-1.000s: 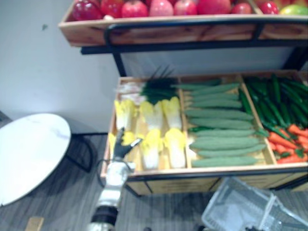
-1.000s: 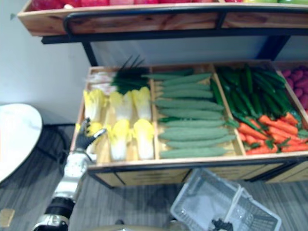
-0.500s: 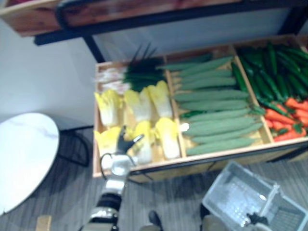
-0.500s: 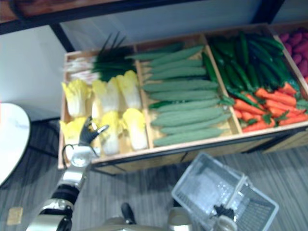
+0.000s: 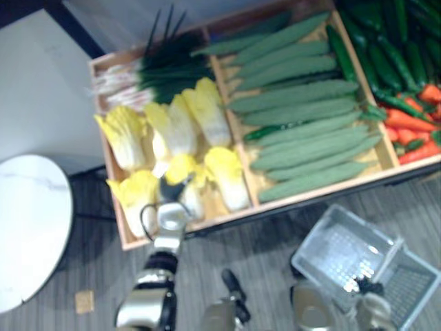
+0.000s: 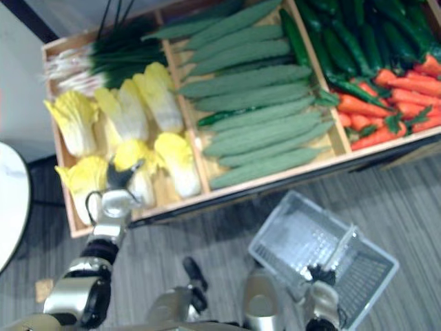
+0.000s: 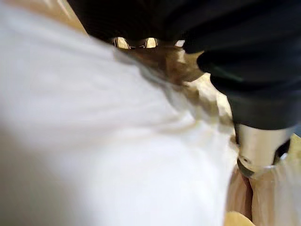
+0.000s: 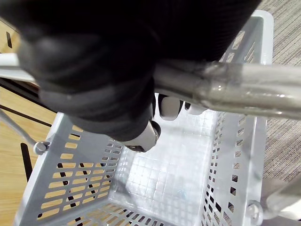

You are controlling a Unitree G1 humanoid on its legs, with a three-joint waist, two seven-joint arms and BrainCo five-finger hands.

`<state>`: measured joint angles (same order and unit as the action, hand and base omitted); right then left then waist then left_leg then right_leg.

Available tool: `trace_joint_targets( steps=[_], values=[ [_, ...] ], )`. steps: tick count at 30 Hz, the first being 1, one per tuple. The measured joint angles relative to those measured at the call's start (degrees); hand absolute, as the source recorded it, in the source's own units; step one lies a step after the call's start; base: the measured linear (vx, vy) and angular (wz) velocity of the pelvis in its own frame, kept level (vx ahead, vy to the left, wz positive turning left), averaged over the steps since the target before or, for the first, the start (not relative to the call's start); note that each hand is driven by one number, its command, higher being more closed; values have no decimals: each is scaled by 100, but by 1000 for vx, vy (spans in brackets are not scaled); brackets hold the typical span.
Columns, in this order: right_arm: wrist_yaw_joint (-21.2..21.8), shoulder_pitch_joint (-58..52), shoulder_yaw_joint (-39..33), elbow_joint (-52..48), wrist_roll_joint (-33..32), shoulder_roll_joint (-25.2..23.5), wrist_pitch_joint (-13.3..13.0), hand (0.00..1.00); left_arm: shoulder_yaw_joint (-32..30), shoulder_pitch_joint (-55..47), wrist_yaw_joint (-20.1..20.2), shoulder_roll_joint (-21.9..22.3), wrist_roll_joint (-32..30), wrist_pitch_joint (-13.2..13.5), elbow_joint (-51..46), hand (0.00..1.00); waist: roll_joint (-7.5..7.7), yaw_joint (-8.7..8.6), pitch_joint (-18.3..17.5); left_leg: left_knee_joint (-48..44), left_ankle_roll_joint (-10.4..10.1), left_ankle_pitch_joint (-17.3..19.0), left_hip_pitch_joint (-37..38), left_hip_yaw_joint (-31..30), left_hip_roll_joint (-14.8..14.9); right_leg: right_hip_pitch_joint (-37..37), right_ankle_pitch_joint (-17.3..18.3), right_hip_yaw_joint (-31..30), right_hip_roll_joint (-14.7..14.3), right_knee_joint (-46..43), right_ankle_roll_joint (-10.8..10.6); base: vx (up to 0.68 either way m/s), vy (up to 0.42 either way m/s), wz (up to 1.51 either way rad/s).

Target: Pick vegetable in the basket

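Crate [image 5: 310, 195] of napa cabbages [image 5: 172, 127], left hand [image 5: 171, 192] at its front edge; we cannot tell its grip. Right hand [image 8: 94, 61] clasps the basket's [image 8: 66, 188] handle [image 8: 244, 92].

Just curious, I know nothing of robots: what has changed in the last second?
The head camera has tilted down, so the whole picture shifted. The left hand has edged closer to a front-row cabbage and now lies against it; whether it grips, I cannot tell. The right hand still holds the basket handle, and the long green vegetables lie as before.
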<state>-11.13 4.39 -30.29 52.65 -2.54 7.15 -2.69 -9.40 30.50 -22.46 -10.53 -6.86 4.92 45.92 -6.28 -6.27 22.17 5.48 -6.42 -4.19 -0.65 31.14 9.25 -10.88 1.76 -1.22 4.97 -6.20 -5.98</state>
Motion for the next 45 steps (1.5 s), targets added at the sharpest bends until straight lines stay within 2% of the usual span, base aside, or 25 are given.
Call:
trace_joint_targets(
  steps=[3,9,14,16,18,22,23,25,26,27,28,29,31,33,34,35,36,37,38,39,40,41,42,44,45],
  values=[
    [-16,100,167,-21,-4,41,-23,100,-111,193,8,-147,213,0,77,100,42,8,90,1,10,2,-108,147,-22,-200,-56,-152,4,14,-78,-52,-2,-20],
    [-20,105,237,-23,-17,36,-48,100,-185,357,137,-84,213,-7,99,100,130,12,159,2,63,35,-135,138,-75,-175,-182,-188,86,113,-97,22,20,-2],
    [-23,63,195,-1,-19,-39,-48,100,-65,380,280,-23,216,-47,-78,100,147,-12,162,2,73,26,-63,-161,-104,129,-180,162,144,197,-96,60,3,27],
    [-14,38,193,6,-18,-83,-37,100,50,256,299,8,226,-73,-311,100,216,-8,180,1,74,24,16,-279,-99,329,-177,308,148,269,-91,71,-9,45],
    [3,-33,192,7,-18,-102,-19,100,240,-23,374,82,226,-178,-797,100,258,9,159,1,74,24,108,-417,-96,549,-174,474,157,351,-85,70,-7,32],
    [29,-167,203,4,-21,-130,-3,100,328,-794,365,120,222,-213,-2177,100,308,97,95,-2,76,25,375,-660,-119,884,-164,547,154,393,-68,40,-1,9],
    [32,-206,202,6,-23,-126,-1,100,319,-969,348,121,221,-213,-2539,100,312,147,31,-3,76,25,386,-893,-128,900,-161,539,154,393,-64,0,0,0],
    [61,-238,214,91,-26,-122,13,100,180,-1464,191,123,181,-178,-3556,100,397,262,-132,-212,-19,171,374,-1858,-130,901,-161,326,163,357,-63,26,-27,-21],
    [66,-238,213,126,-25,-121,14,100,158,-1533,159,125,154,-167,-3659,100,400,282,-156,-255,-32,223,374,-1944,-127,900,-160,295,162,356,-62,-6,-1,-47],
    [86,-267,213,197,-22,-95,12,100,88,-1791,51,167,127,-146,-4032,100,383,350,-279,-440,-116,523,378,-2108,-78,891,-120,148,121,356,-66,-28,30,-51],
    [138,-323,214,240,-23,-97,9,100,61,-1994,-48,247,22,-93,-4351,100,406,366,-368,-624,-148,764,380,-2087,-68,894,-91,52,115,334,-80,-41,48,-49],
    [166,-418,214,228,-24,-119,1,100,71,-2047,-111,298,-78,-82,-4472,100,422,365,-435,-689,-166,846,359,-2093,-87,899,-78,39,136,339,-70,-54,85,-26],
    [171,-744,210,195,-44,-238,-113,100,256,-2194,-325,462,-455,4,-4996,100,558,351,-696,-646,-143,869,382,-2063,-214,793,-49,-105,239,321,-152,-50,94,-18],
    [170,-822,247,70,-83,-332,-155,100,462,-2183,-504,480,-761,49,-5465,100,692,344,-781,-669,-101,902,393,-1810,-260,638,-159,-338,258,322,-246,-25,64,-65],
    [163,-835,401,-7,-90,-385,-159,100,589,-2134,-625,479,-866,150,-5748,100,775,346,-837,-682,-83,926,398,-1547,-265,527,-194,-368,287,407,-165,-24,45,-94],
    [160,-836,434,-18,-92,-398,-162,100,661,-2128,-666,499,-941,184,-5873,100,797,342,-861,-686,-55,910,406,-1389,-255,486,-179,-137,355,455,-27,1,96,-115],
    [153,-833,506,-89,-91,-395,-184,100,792,-2124,-757,603,-978,223,-6119,100,754,342,-885,-720,-35,939,447,-1053,-185,441,-128,973,612,479,491,41,96,-105],
    [142,-834,557,-102,-89,-383,-196,100,841,-2119,-796,670,-980,244,-6205,100,723,344,-912,-721,-11,959,483,-886,-138,431,-85,1512,728,451,646,107,134,-151],
    [71,-832,619,-102,-49,-354,-246,100,885,-2098,-853,813,-994,268,-6350,100,718,363,-946,-726,-9,1021,638,-446,-40,338,-305,2496,958,210,1040,141,95,-188],
    [27,-831,777,-101,17,-337,-286,100,866,-2101,-885,821,-1023,284,-6424,100,785,421,-996,-846,-116,1155,824,-20,9,254,-975,3214,1047,-69,1093,146,60,-204],
    [24,-834,887,-88,43,-324,-287,100,866,-2100,-875,834,-1024,295,-6422,100,792,444,-1011,-957,-132,1175,912,165,65,237,-1077,3408,1009,-87,967,117,-21,-218],
    [24,-834,1059,-82,52,-295,-291,100,934,-2102,-844,849,-1025,336,-6421,100,802,457,-1025,-1172,-119,1183,1029,449,123,209,-1162,3580,905,-54,1017,70,-122,-197],
    [21,-837,1057,-35,52,-255,-286,100,1125,-2100,-786,873,-1024,397,-6411,100,735,442,-1078,-1295,-81,1304,1196,608,183,213,-1154,3613,770,19,1026,66,-140,-182],
    [25,-839,1058,9,48,-234,-253,100,1453,-2054,-515,901,-995,603,-6262,100,623,325,-1150,-1385,-158,1480,1354,865,247,198,-1051,3605,550,132,1109,62,-112,-138],
    [31,-844,1063,1,40,-228,-220,100,1838,-1922,-271,921,-879,760,-5785,100,536,296,-1206,-1375,-175,1593,1512,1181,257,190,-859,3510,351,301,1076,52,-78,-134]
  ],
)
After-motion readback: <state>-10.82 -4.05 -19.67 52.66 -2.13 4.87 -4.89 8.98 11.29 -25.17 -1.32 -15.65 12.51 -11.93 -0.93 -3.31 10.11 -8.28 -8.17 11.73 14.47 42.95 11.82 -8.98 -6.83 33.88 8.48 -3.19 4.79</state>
